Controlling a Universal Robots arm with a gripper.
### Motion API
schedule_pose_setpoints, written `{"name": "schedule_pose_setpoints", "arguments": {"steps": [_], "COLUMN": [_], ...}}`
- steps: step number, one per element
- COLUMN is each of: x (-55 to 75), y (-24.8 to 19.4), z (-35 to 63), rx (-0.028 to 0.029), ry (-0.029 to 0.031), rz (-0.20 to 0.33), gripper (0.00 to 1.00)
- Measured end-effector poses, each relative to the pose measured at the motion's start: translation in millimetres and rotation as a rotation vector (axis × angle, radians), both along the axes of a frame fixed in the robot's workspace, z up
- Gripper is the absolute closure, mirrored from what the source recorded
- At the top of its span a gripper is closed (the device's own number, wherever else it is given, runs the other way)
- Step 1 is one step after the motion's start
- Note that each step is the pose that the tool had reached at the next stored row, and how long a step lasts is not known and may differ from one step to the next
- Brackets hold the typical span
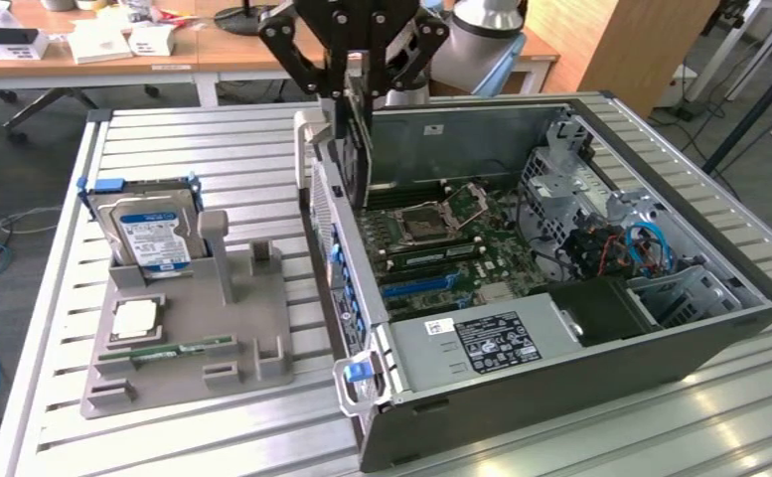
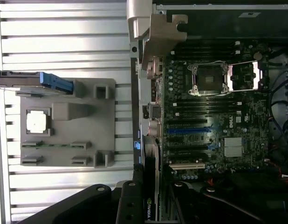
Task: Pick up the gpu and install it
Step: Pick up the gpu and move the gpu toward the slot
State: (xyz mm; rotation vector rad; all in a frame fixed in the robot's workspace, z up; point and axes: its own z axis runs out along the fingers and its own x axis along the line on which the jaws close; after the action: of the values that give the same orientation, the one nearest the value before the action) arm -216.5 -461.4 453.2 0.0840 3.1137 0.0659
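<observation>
Open on its side on the slatted table (image 1: 55, 298), the computer case (image 1: 558, 417) shows its motherboard (image 1: 439, 248). Beside it, on the exterior view's left, a grey holder (image 1: 246, 328) carries a hard drive (image 1: 154, 234). At the case's wall on that side the gripper (image 1: 357, 91) is clamped on the gpu (image 1: 355, 149), which hangs upright on edge above the motherboard.

On a slatted table (image 1: 187, 139), a grey holder (image 1: 246, 328) carries an upright hard drive (image 1: 147, 234), a processor (image 1: 136, 320) and a memory stick (image 1: 160, 351).
</observation>
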Motion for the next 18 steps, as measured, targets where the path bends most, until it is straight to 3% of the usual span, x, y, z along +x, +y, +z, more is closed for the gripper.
{"name": "schedule_pose_setpoints", "arguments": {"steps": [18], "x": [81.8], "y": [0.0], "z": [0.0], "rx": [0.0088], "ry": [0.0000], "rz": [0.000], "gripper": [0.74]}}
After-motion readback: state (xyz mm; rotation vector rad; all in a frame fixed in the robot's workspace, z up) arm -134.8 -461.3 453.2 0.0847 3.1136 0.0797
